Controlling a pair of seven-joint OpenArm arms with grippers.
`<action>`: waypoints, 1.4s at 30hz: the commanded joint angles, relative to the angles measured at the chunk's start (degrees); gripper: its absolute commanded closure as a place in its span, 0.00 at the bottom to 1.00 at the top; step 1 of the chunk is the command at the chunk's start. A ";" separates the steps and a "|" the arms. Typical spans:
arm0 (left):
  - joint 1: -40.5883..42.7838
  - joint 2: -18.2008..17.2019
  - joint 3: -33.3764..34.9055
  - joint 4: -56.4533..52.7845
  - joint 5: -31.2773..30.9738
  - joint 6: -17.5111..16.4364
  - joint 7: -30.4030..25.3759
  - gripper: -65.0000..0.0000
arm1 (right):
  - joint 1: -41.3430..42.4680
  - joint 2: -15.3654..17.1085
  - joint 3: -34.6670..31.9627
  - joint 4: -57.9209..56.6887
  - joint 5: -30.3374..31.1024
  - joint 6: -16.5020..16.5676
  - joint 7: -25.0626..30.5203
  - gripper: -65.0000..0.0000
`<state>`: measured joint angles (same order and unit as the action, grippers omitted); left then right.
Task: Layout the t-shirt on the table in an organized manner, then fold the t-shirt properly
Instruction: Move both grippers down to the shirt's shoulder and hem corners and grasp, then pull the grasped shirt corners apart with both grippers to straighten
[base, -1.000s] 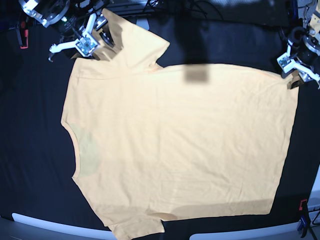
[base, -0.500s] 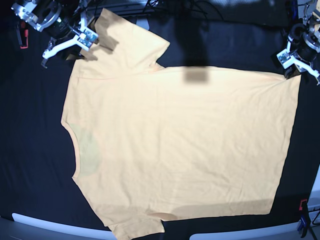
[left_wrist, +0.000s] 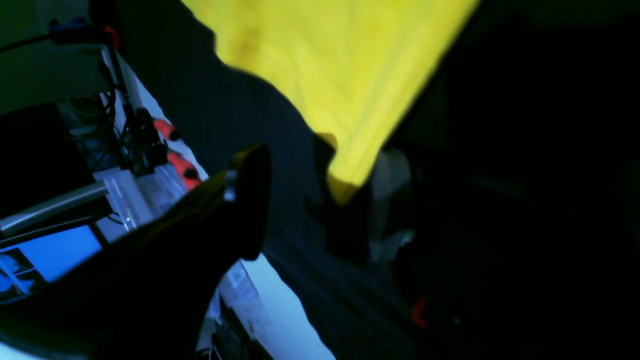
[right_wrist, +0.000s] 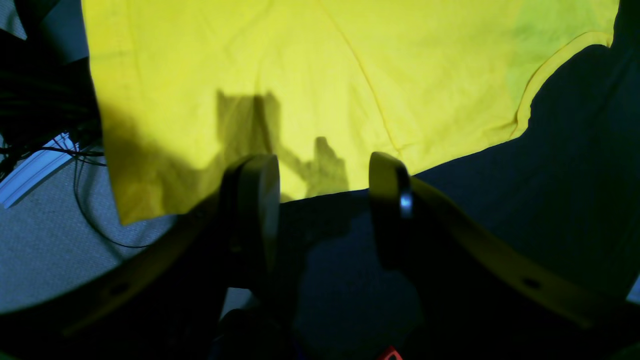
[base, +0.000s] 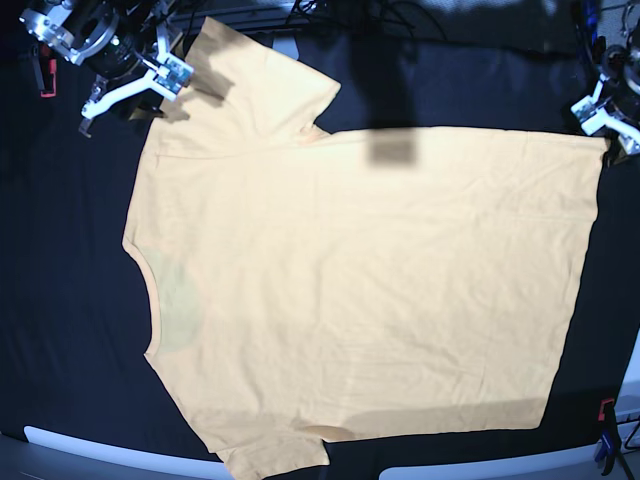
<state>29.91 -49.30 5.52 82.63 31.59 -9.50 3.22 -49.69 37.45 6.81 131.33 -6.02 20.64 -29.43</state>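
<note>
the left gripper (base: 610, 118) is half off the right edge of the base view, so you can't tell there if it's pinching the shirt (base: 360, 290) corner. left wrist view is blurry and super dark, one finger (left_wrist: 248, 200) shows, the other is lost in black by the shirt tip. the lower sleeve (base: 275, 455) gets cut by the bottom edge. right wrist view crops the shirt at the top, and the table (right_wrist: 575, 165) is just murk.
</note>
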 joint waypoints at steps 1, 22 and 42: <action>0.44 -0.87 -0.07 0.26 -0.09 -1.70 -1.55 0.54 | -0.31 0.55 0.31 1.09 0.00 -0.09 1.07 0.57; -2.89 1.20 -0.04 0.22 -2.71 -1.75 -7.61 0.94 | -0.33 0.48 0.31 1.09 -0.04 -0.04 -0.96 0.57; -2.01 1.16 -0.07 0.20 -2.69 -1.70 -7.80 1.00 | -0.31 1.62 0.31 -1.25 -8.79 -2.32 1.97 0.57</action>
<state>27.62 -47.18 5.69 82.52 28.93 -10.96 -4.32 -49.69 38.44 6.81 129.23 -14.96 18.87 -28.23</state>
